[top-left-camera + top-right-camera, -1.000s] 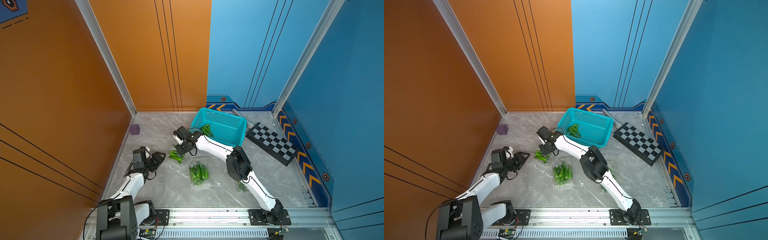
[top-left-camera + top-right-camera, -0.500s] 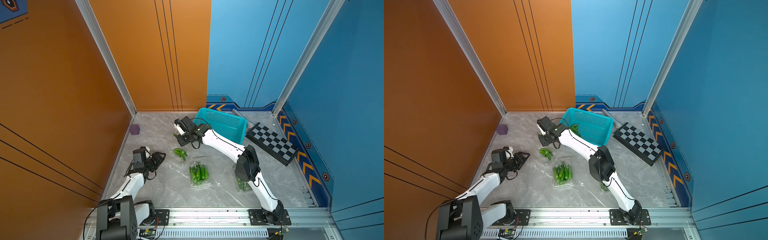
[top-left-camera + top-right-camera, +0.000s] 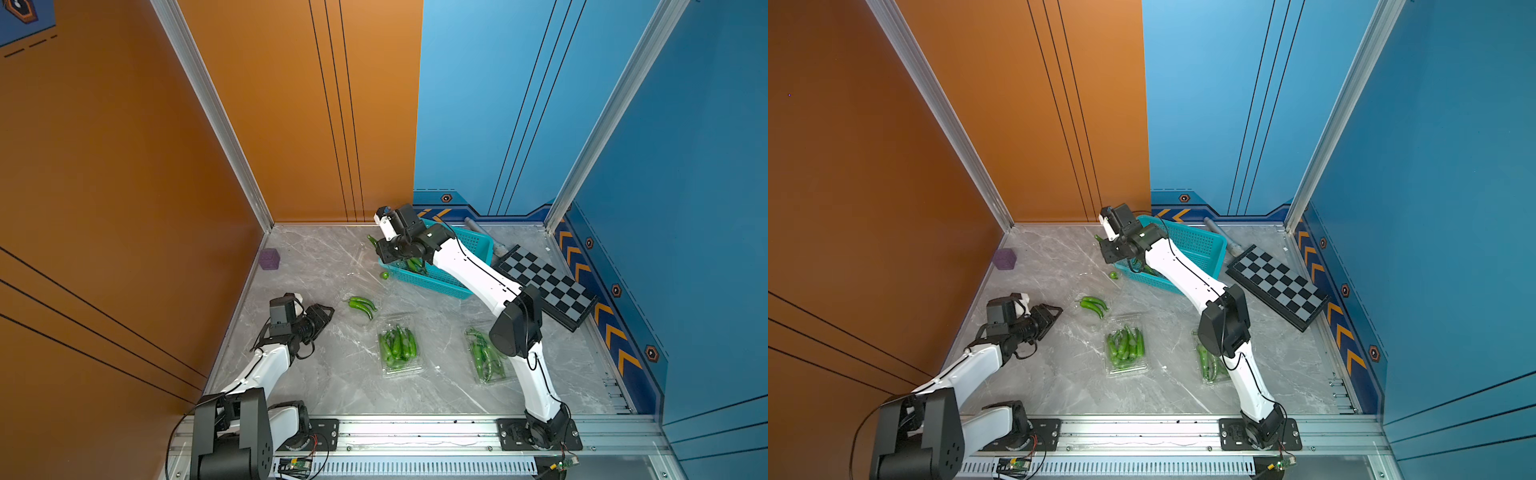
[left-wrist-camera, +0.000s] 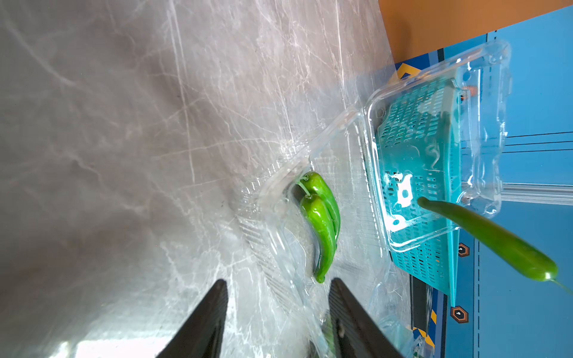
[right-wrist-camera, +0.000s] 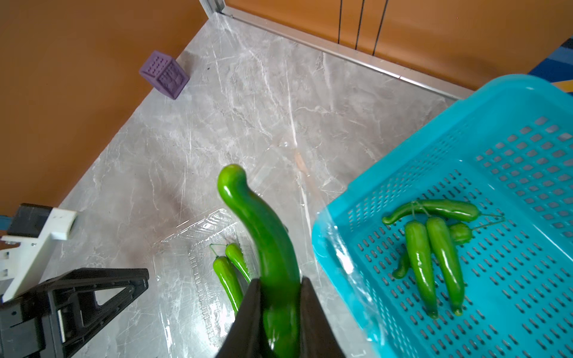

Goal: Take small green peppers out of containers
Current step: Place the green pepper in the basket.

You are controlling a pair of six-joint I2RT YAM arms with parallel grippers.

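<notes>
Three containers: clear trays on the marble floor (image 3: 332, 386), near of the teal basket.
Left tray (image 4: 341, 148): lid open, two peppers (image 4: 322, 223) lying inside.
Middle tray (image 3: 405, 371): packed with peppers.
Right tray (image 3: 494, 380): also stocked, partly hidden behind the right arm.
Right gripper (image 5: 277, 283): clamped on one curved pepper (image 5: 257, 223), raised beside the near-left corner of the teal basket (image 5: 412, 161).
Basket stock: about five loose peppers (image 5: 434, 248) on its floor.
Stray: none on the marble; the small green spot just left of the basket is pepper hanging below the right gripper.
Left gripper (image 4: 279, 280): jaws half apart, holding nothing, low at the left tray's left side.
Step in hand: judged to be carrying one pepper towards the basket.
Next move calls for: travel right, past the basket rim, before letting go; released here, the pepper would likely land outside.
</notes>
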